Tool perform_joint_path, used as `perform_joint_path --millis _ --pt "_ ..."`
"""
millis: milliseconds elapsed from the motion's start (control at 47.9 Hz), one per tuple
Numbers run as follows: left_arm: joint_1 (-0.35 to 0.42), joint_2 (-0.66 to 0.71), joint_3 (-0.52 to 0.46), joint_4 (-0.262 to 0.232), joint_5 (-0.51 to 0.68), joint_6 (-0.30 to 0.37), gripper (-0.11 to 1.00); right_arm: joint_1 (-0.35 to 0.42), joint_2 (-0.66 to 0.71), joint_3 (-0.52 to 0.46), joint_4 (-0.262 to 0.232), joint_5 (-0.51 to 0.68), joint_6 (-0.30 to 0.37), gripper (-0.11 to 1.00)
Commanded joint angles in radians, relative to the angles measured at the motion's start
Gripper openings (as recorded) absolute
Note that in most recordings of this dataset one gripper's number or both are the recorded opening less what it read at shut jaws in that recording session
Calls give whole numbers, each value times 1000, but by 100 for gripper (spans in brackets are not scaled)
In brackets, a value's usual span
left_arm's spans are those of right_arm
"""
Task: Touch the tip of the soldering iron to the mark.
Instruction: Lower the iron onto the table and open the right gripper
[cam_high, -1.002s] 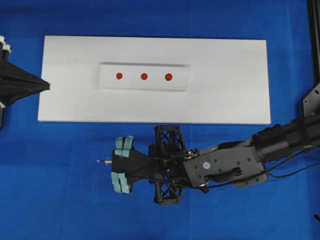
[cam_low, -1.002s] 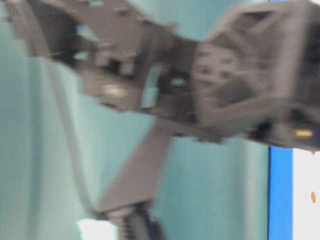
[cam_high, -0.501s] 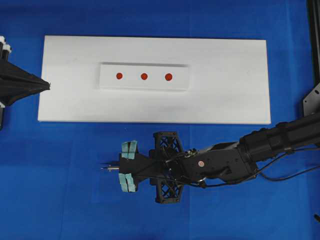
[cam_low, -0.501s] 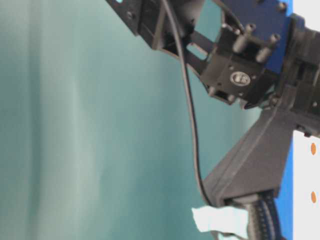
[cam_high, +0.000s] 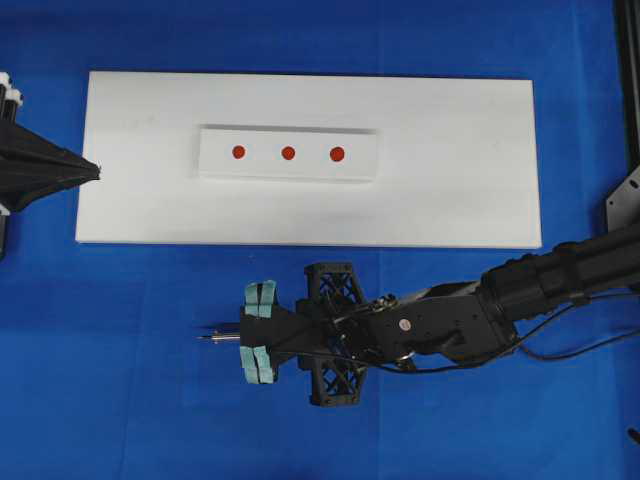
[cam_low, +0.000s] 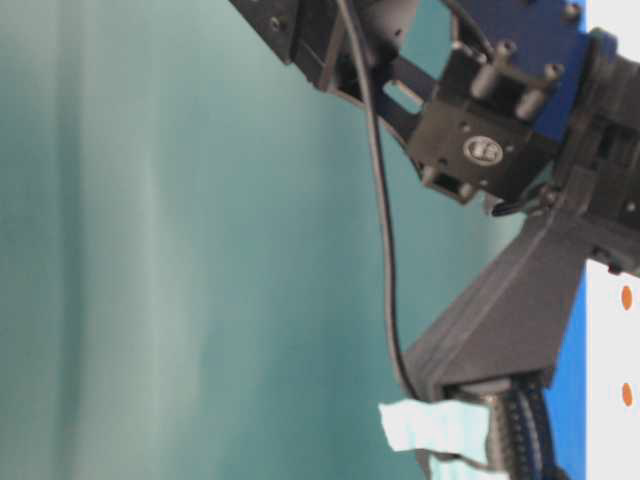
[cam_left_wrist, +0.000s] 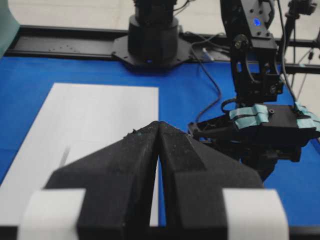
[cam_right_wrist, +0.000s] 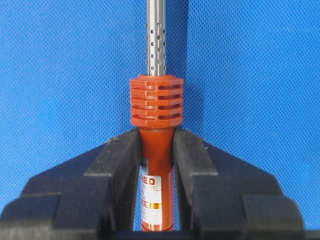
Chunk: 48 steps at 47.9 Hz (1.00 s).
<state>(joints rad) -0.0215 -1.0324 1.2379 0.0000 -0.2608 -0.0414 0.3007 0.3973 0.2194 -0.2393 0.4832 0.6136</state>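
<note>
The right gripper has its black fingers pinching the orange-red handle of the soldering iron — a slim pen-like tool whose perforated silver metal shaft runs straight out past a ribbed orange collar. From overhead, this gripper lies low over the blue cloth-covered desk, in front of the long white rectangular board, with the iron's thin tip pointing toward the left of that view and well apart from the board. On the board sits a smaller raised white strip carrying three red dot marks in a row; the iron is near none of them. A thin black cord hangs along the right arm in the table-level view.

The left gripper has its black wedge-shaped fingers pressed together — empty — and hangs high above the board's left end.
</note>
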Motion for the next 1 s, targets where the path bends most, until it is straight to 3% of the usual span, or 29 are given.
perform_joint_path --millis 0,167,271,438,793,981 --pt "0 3 -9 2 -5 0 0 -2 -20 -9 -3 -3 -2 19" --pt "0 3 -9 2 -3 -2 0 -2 -21 -14 -17 2 -2 67" --pt "0 3 -9 2 -3 -2 0 -3 -25 -14 -17 12 -2 89" --pt "0 0 -9 2 -3 -2 0 -2 -52 -15 -17 54 2 82" --pt "0 0 -9 2 -2 -2 0 0 -273 -23 -17 258 3 83" --pt "0 0 -9 2 -2 -2 0 0 -341 -23 -18 302 0 82"
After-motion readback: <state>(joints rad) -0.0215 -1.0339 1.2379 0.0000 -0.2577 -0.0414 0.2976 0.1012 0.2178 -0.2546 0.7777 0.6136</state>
